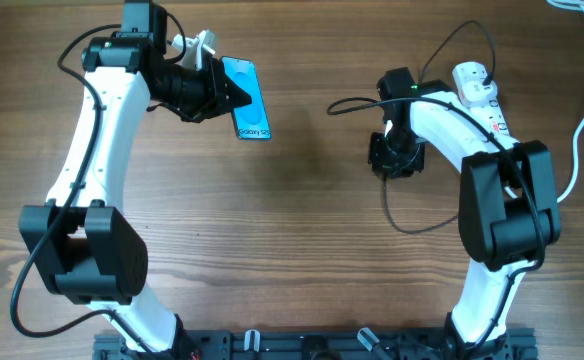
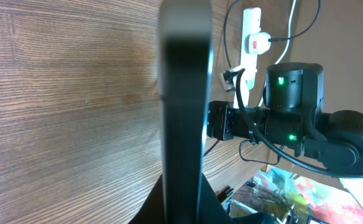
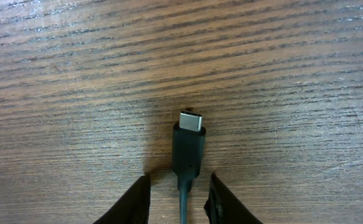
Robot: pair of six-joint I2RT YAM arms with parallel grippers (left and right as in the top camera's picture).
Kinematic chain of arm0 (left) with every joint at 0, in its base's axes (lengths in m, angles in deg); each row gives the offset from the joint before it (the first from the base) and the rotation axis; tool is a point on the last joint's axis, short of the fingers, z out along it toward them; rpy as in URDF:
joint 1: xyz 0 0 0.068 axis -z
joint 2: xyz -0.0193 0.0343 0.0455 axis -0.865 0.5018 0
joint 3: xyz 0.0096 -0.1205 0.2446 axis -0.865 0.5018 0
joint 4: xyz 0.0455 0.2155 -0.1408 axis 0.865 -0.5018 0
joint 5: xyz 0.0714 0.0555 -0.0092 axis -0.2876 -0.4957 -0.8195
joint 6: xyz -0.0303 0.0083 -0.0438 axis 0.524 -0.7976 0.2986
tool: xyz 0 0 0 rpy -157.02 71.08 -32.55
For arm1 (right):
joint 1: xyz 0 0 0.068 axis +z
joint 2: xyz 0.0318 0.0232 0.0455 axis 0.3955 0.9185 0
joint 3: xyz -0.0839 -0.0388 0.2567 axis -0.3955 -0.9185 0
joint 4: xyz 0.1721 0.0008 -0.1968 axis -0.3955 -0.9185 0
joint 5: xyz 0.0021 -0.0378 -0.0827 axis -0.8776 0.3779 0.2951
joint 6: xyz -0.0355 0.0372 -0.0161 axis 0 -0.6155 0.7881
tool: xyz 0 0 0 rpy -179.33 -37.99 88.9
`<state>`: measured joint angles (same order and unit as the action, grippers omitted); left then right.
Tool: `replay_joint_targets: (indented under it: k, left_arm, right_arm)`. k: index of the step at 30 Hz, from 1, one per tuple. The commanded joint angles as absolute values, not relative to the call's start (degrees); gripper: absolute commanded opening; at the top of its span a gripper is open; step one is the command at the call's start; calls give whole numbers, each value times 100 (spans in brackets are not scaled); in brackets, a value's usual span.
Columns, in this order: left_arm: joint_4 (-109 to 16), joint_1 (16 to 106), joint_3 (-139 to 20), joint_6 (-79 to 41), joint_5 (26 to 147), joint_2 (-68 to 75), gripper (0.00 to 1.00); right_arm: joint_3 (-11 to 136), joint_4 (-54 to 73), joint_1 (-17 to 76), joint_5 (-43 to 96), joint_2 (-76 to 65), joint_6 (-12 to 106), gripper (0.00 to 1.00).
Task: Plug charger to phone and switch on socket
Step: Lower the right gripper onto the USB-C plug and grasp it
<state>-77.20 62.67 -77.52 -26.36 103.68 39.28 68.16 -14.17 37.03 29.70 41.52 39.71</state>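
Left gripper (image 1: 230,92): clamping the phone (image 1: 250,98) by one long edge, with the turquoise screen facing up toward the overhead camera.
Phone position: held above the far left-centre of the table (image 1: 292,200), well apart from the charger.
Right gripper (image 3: 180,200): pointing down at the wood, with its fingers (image 3: 132,202) standing narrowly apart.
Cable (image 3: 183,205): running between those fingers, with wood showing on either side of it.
Charger plug (image 3: 189,146): lying just ahead of the fingertips, its metal tip pointing away from them.
Adapter (image 1: 472,78): sitting on the far end of the power strip (image 1: 487,105).
Power strip position: lying at the far right, partly under the right arm.
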Motion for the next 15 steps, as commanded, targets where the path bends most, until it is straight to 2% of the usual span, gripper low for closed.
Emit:
replay_joint_targets:
  k: [1,4,15]
  left_arm:
    - [-7718,6275,-7806,-2776,10501,3919,4]
    - [-7718,6275,-7806,-2776,10501,3919,4]
    - [-7718,6275,-7806,-2776,10501,3919,4]
  right_arm:
    - [6757,-1451,3727,2943,4270,3969,28]
    - [6757,-1471,3727,2943,4270,3967,24]
    - [6757,-1397,3727,3031,4270,3974,24]
